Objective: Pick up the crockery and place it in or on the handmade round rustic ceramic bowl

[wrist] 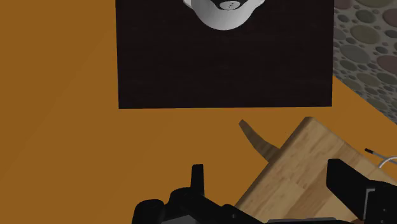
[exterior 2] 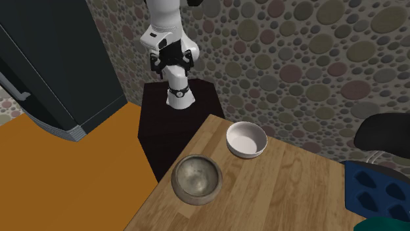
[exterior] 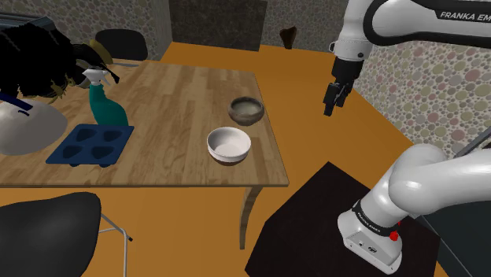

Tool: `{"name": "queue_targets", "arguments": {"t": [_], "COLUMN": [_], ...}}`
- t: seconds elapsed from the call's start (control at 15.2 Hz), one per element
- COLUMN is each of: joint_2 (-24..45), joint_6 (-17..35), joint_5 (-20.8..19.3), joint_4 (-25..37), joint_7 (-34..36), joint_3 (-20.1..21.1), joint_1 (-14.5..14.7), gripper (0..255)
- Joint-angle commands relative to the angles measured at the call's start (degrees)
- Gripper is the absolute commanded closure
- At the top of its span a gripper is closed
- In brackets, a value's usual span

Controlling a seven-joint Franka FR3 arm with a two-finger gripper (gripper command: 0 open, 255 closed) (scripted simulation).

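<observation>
A white bowl (exterior: 229, 145) (exterior 2: 246, 139) stands near the wooden table's (exterior: 173, 94) edge closest to the stand. Right beside it sits a round grey-brown rustic bowl (exterior: 247, 110) (exterior 2: 196, 177), empty. My black gripper (exterior: 332, 105) (exterior 2: 172, 64) (wrist: 273, 181) hangs open in the air off the table's side, above the orange floor between table and stand, well apart from both bowls. Nothing is between its fingers (wrist: 198, 179). In the wrist view, the table's corner (wrist: 305, 165) lies under the gripper.
A teal spray bottle (exterior: 102, 101) and a blue mould tray (exterior: 90, 145) (exterior 2: 381, 189) sit further along the table. A black chair (exterior: 55, 228) (exterior 2: 387, 131) stands at the table. The dark stand (exterior 2: 172, 125) (wrist: 222, 63) and a pebble-patterned wall (exterior 2: 296, 59) lie behind the gripper.
</observation>
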Motion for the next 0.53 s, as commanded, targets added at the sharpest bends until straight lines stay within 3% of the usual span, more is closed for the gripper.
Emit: {"name": "queue_targets", "arguments": {"t": [0.0,0.46], "joint_2": [0.0,11.8], "joint_6": [0.0,12.0], "joint_5": [0.0,4.5], "joint_4": [0.0,1.0], "joint_7": [0.0,1.5], "joint_3": [0.0,1.9], "joint_1": [0.0,2.7], "gripper": [0,0]}}
